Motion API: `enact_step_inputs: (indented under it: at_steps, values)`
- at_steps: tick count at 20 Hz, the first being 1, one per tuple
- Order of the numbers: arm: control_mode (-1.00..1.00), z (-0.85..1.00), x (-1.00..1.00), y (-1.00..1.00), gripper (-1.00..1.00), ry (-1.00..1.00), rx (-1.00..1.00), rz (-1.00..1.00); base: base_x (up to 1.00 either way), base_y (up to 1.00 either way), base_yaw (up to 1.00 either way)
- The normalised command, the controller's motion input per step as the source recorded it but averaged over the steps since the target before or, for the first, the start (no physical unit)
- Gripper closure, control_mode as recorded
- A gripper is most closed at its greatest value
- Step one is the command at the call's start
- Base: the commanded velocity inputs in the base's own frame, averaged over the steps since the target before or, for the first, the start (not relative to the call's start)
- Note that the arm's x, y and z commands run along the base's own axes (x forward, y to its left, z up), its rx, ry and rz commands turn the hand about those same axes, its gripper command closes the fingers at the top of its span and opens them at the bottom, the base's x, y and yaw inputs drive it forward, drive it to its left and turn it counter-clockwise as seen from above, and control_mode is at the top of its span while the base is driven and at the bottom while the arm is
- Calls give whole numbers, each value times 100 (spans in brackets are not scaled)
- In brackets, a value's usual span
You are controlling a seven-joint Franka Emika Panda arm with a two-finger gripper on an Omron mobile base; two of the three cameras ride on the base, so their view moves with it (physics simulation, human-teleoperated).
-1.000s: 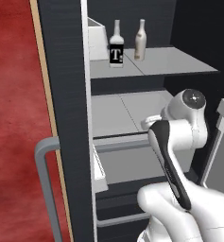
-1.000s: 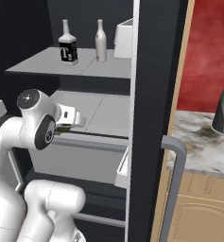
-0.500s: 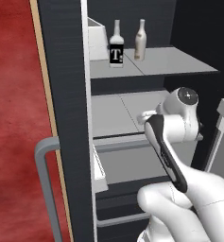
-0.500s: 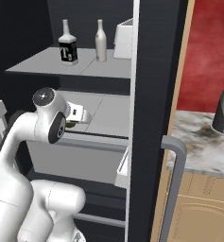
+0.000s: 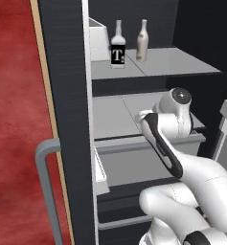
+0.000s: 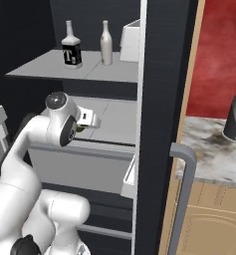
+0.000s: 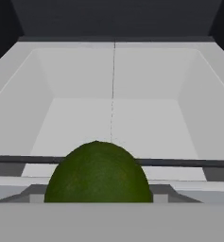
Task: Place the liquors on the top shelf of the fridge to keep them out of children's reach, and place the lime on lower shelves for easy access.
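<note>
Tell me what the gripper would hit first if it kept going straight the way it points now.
The lime sits right at the gripper, so it leads. Beyond it the way leads down to the light-grey lower shelf, before the fridge's back wall; depth is hard to judge.

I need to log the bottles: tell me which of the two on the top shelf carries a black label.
The clear square bottle, the one nearer the fridge door, with a black label marked with a white T. The slim beige bottle beside it has no label.
</note>
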Motion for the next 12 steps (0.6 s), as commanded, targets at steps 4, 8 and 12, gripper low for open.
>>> enact_step_inputs:
  at_steps: [4,8,12]
  values:
    - [-100,-31,39,0,100,0,0,0,0,0,0]
    - [-100,-36,37,0,100,1,0,0,0,0,0]
    - [-100,-36,38,0,100,2,0,0,0,0,0]
